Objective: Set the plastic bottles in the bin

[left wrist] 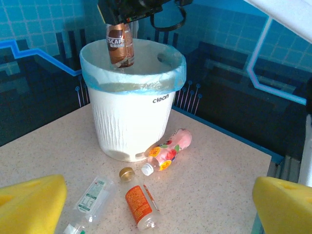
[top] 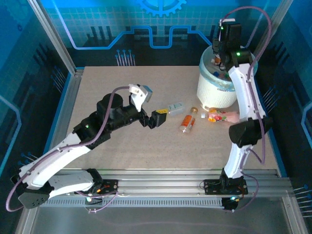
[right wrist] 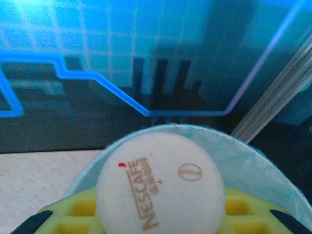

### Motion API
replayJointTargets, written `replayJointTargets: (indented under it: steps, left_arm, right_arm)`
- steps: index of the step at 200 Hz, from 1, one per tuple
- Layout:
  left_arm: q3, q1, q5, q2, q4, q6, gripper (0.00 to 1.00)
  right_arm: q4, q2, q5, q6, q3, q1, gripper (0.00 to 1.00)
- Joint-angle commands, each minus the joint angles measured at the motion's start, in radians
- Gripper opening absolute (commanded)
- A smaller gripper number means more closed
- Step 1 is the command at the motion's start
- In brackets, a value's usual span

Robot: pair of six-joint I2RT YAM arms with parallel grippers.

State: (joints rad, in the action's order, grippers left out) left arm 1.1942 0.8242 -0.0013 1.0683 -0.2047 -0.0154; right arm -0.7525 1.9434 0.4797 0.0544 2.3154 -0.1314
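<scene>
Grip: right gripper [top: 218, 49] clamped on coffee bottle [left wrist: 120, 46], upright over bin [left wrist: 131, 122], toward far rim. Risk: off-centre release may clip rim and bounce bottle out. Left gripper [top: 158, 118]: spread, empty, above table [top: 122, 156] beside clear bottle [left wrist: 90, 195]. Orange bottle [left wrist: 138, 204], pink bottle [left wrist: 170, 146] lie near bin's foot.

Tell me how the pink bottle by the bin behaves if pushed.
Lying on its side, the pink rounded plastic bottle would probably roll. Its glossy printed skin may slip. The round white bucket alongside could stop it.

Nescafé bottle [left wrist: 120, 46] upright over the blue-lined white bin [left wrist: 134, 122]; pink bottle [left wrist: 170, 148] and two clear bottles [left wrist: 139, 205] [left wrist: 90, 200] lie beside it.
</scene>
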Motion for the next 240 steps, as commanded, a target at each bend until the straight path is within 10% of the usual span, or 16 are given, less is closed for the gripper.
replayJointTargets:
  steps: [1, 150, 240]
  left_arm:
    - [0.026, 0.005, -0.018, 0.026, 0.001, 0.026, 0.99]
    - [-0.017, 0.004, -0.026, 0.1, 0.07, 0.001, 0.99]
    - [0.009, 0.003, 0.001, 0.154, 0.082, -0.009, 0.99]
  right_arm:
    - [-0.095, 0.063, 0.043, -0.017, 0.068, 0.038, 0.26]
    - [0.001, 0.212, 0.058, -0.038, -0.03, 0.115, 0.33]
    - [0.23, 0.086, -0.186, -0.015, -0.103, 0.097, 0.31]
